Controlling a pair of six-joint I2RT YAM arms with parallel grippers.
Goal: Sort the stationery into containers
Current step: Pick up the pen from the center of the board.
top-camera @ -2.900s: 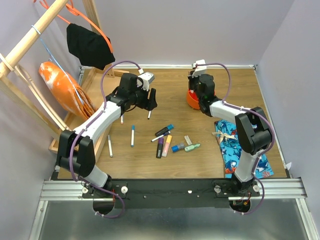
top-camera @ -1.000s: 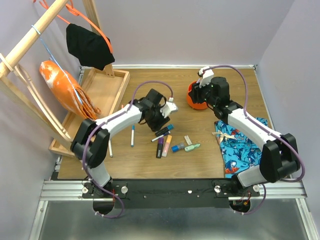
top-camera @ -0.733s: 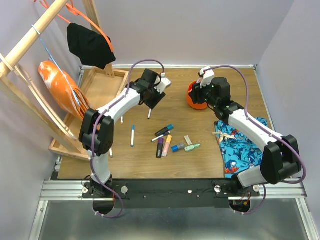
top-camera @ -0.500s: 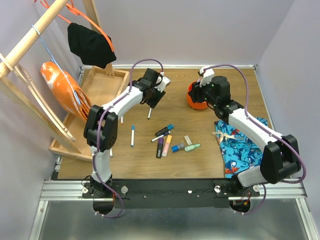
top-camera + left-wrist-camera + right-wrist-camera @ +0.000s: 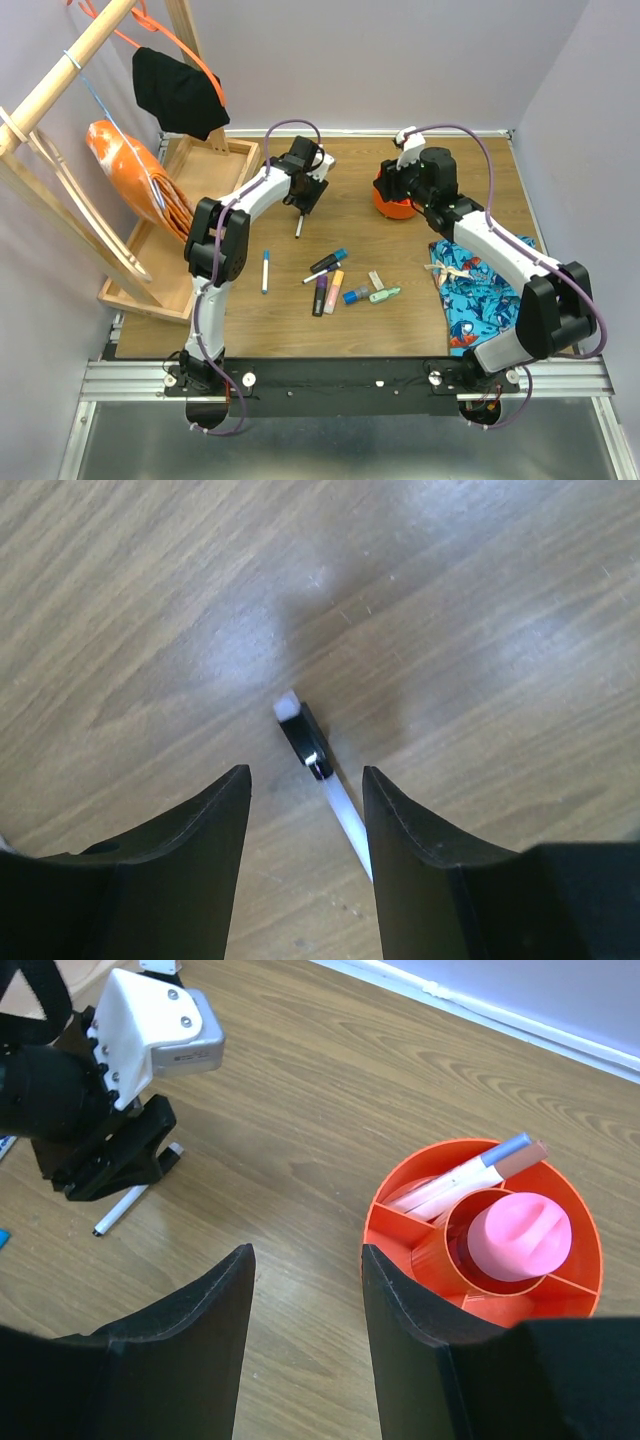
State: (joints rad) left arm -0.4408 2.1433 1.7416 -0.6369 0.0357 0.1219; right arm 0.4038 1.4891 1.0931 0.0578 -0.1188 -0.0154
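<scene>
Nearest the arm bases, in the lower middle of the overhead view, most of the stationery lies loose on the wooden table (image 5: pixel 420 335). A purple marker (image 5: pixel 319 297) and an orange marker (image 5: pixel 334 290) lie side by side, with a blue marker (image 5: pixel 355 295) and a green marker (image 5: pixel 385 294) to their right. A small eraser (image 5: pixel 376 280) sits just above those two, and a black-and-blue marker (image 5: pixel 329 262) lies at the top of the group. A blue-capped pen (image 5: pixel 265 270) lies alone to the left, and a blue patterned cloth (image 5: pixel 485 295) lies at the lower right. Farther up, your left claw (image 5: pixel 305 775) hangs over a black-capped pen (image 5: pixel 305 742) with its fingers spread. In the wrist view the cap shows in the gap and the white barrel runs toward the lower right; you cannot tell whether either finger touches it. Beyond that, your right claw (image 5: pixel 305 1255) is also spread, with nothing between its fingers. It hovers just left of the orange-red pot (image 5: pixel 435 1255), which sits at the right of that wrist frame. The pot's central tube holds a pink marker (image 5: pixel 520 1232), and thin white pens (image 5: pixel 450 1182) lean in its upper-left compartment. Farthest back, at the upper left of the overhead view, the light-wood tray (image 5: pixel 205 175) sits under a hanging black cloth (image 5: pixel 178 92).
</scene>
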